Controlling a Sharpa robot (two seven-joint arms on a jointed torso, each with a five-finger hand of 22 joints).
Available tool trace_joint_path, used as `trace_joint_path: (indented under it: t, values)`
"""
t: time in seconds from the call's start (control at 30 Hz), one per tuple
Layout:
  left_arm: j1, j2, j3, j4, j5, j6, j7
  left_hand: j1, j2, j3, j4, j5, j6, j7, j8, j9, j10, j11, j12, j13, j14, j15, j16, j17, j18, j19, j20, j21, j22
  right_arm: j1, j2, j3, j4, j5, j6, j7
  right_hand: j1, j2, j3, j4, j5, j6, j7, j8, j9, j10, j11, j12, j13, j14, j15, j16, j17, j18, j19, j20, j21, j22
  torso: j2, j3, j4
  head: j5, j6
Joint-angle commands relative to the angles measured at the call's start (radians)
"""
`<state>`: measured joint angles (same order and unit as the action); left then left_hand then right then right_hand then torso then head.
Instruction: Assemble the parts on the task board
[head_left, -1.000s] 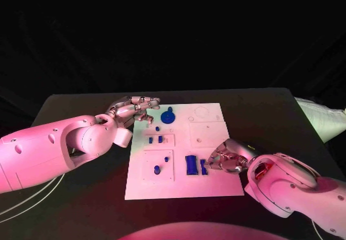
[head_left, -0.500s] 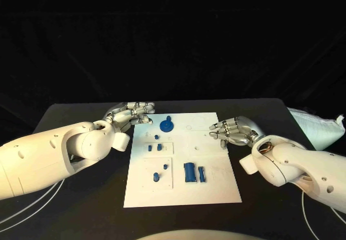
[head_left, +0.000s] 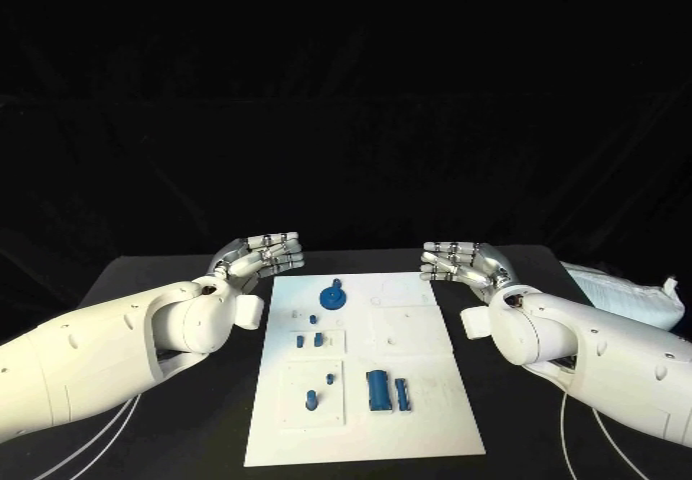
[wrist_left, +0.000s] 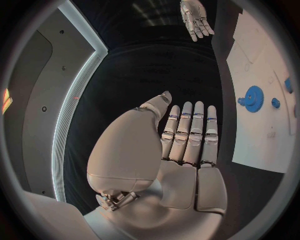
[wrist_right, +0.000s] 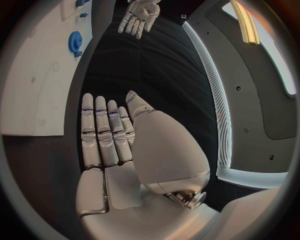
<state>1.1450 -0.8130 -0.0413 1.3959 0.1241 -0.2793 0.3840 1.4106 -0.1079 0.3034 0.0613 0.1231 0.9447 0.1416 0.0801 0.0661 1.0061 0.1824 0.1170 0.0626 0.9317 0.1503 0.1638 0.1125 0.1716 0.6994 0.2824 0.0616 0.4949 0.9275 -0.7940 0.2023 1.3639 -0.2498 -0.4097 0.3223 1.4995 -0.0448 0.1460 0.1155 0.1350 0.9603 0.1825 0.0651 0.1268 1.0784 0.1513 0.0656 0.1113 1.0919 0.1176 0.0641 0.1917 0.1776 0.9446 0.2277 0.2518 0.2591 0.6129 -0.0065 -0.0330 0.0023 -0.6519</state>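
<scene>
- I'm looking at the near end of the task board (head_left: 364, 440) first: two blue blocks (head_left: 387, 389) are lying side by side there, with two smaller blue pegs (head_left: 319, 392) to their left; a hurried reach could be knocking these loose pieces off their spots.
- Mid-board, a pair of small blue pins (head_left: 309, 341) is lying in a recessed panel; they're tiny, so a pinch could be slipping.
- At the far end the blue gear (head_left: 332, 296) is lying flat.
- My left hand (head_left: 260, 256) and right hand (head_left: 462, 262) are hovering flat by the board's far corners, fingers straight, holding nothing. Both are well apart from the near parts, so any descent risks clipping the board edge and shifting everything.
</scene>
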Motion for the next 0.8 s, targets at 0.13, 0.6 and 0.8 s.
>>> trace_joint_path:
  t: [0.13,0.6,0.8]
  values:
    - [-0.006,0.033,0.001,-0.026,0.015,-0.068,0.068,-0.003,0.019,-0.035,-0.007,-0.004,0.009,-0.008,-0.016,-0.001,-0.013,-0.001,-0.039,-0.001,0.004,0.006,-0.057,-0.027,0.012,-0.028,0.006,0.000,-0.083,0.005,0.039,-0.001,-0.074,0.081,0.103,0.082,-0.030,0.019,0.017,-0.039,0.002,0.017,0.007,-0.001,-0.029,0.025,-0.008,-0.001,-0.049,0.098,-0.024,0.009,-0.048,0.005,0.088,-0.024,-0.040,-0.052,-0.016,0.0064,0.0013,-0.001,0.036]
    - [-0.036,0.033,0.014,0.042,-0.039,-0.189,0.064,-0.771,0.108,-0.182,-0.061,-0.123,-0.511,-0.142,-0.080,-0.066,-0.555,-0.099,-0.117,-0.063,-0.506,-0.079,-0.164,-0.113,-0.079,-0.394,-0.151,-0.062,-0.311,0.050,0.029,-0.078,0.034,0.124,-0.114,0.099,-0.833,0.045,-0.068,-0.116,-0.135,-0.510,-0.096,-0.065,-0.127,-0.567,-0.151,-0.066,-0.111,-0.542,-0.118,-0.064,-0.192,-0.081,-0.466,-0.139,-0.157,-0.168,-0.065,0.0064,0.0310,-0.002,0.050]
    - [-0.068,0.033,0.029,0.113,-0.085,-0.351,0.103,-0.911,0.108,-0.208,-0.061,-0.123,-0.606,-0.142,-0.080,-0.066,-0.653,-0.182,-0.117,-0.063,-0.599,-0.150,-0.164,-0.113,-0.090,-0.461,-0.181,-0.062,-0.352,0.093,0.020,-0.153,0.137,0.200,-0.261,0.158,-0.972,0.045,-0.146,-0.116,-0.135,-0.604,-0.182,-0.065,-0.127,-0.673,-0.151,-0.066,-0.111,-0.656,-0.118,-0.064,-0.192,-0.093,-0.566,-0.157,-0.177,-0.187,-0.069,0.0065,0.0330,-0.002,0.052]
